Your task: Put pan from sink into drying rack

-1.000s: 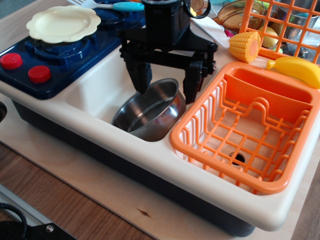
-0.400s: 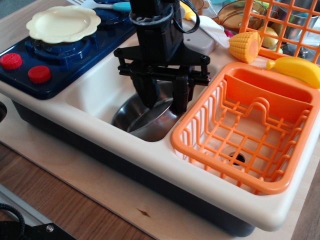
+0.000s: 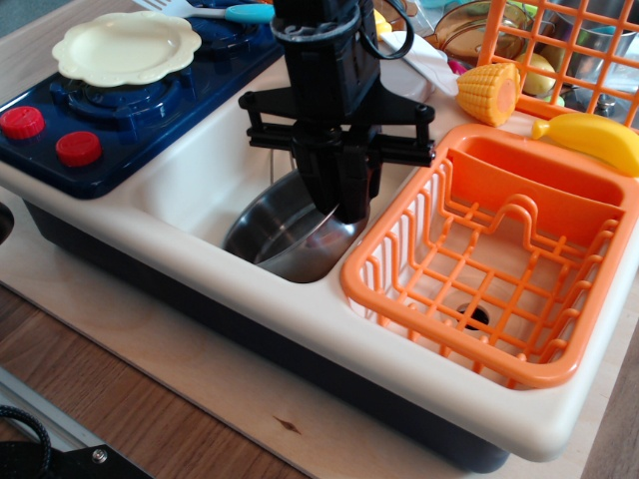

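Note:
The shiny steel pan (image 3: 283,236) lies tilted in the cream-white sink (image 3: 196,172), against the sink's front right corner. My black gripper (image 3: 338,203) reaches straight down into the sink. Its two fingers are drawn together on the pan's far right rim, close beside the rack's left edge. The pan's bottom still rests in the basin. Its wire handle shows behind the pan, just left of my fingers. The orange drying rack (image 3: 496,261) sits just right of the sink, with nothing in it, and its solid cutlery compartment runs along the back.
A pale yellow scalloped plate (image 3: 127,46) lies on the navy stove top (image 3: 150,110) at the left. A toy corn cob (image 3: 488,92), a yellow banana (image 3: 591,137) and a tall orange grid basket (image 3: 559,50) stand behind the rack.
The gripper's fingers, wide apart over the pan a second ago, have come down and closed together on the pan's far right rim. The pan has barely moved.

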Available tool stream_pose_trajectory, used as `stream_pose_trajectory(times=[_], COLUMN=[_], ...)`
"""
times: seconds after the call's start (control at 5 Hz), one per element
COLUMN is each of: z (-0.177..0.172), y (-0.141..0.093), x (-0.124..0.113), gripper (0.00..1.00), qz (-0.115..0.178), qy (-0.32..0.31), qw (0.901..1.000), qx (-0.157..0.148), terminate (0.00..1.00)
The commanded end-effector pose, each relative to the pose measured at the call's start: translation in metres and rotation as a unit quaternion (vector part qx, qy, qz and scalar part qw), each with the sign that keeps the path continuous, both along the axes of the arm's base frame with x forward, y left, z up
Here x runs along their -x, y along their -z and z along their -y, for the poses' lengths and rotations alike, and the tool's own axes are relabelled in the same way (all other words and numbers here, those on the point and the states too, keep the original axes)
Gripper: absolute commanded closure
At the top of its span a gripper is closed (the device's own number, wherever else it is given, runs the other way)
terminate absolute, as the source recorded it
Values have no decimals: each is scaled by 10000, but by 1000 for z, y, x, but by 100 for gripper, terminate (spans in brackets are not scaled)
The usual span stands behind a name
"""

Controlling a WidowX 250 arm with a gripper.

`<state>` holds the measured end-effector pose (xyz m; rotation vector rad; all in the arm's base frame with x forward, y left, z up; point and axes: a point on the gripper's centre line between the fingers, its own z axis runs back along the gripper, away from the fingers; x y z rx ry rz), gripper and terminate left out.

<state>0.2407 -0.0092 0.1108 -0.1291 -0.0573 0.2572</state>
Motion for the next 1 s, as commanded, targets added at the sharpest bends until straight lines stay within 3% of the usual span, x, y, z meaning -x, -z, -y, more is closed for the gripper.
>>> stream_pose_trajectory(times=[0.0, 0.2, 0.4, 0.8], z=[-7, -2, 18, 88], y=[-39, -59, -70, -73], x=[-2, -3, -6, -20], gripper=[100, 100, 100, 100], qz=[-16, -78, -81, 146], qy=[-69, -142, -314, -315], qw=[9991, 9983, 9987, 9989], qx=[-425, -554, -400, -300], terminate=[0, 0, 0, 0])
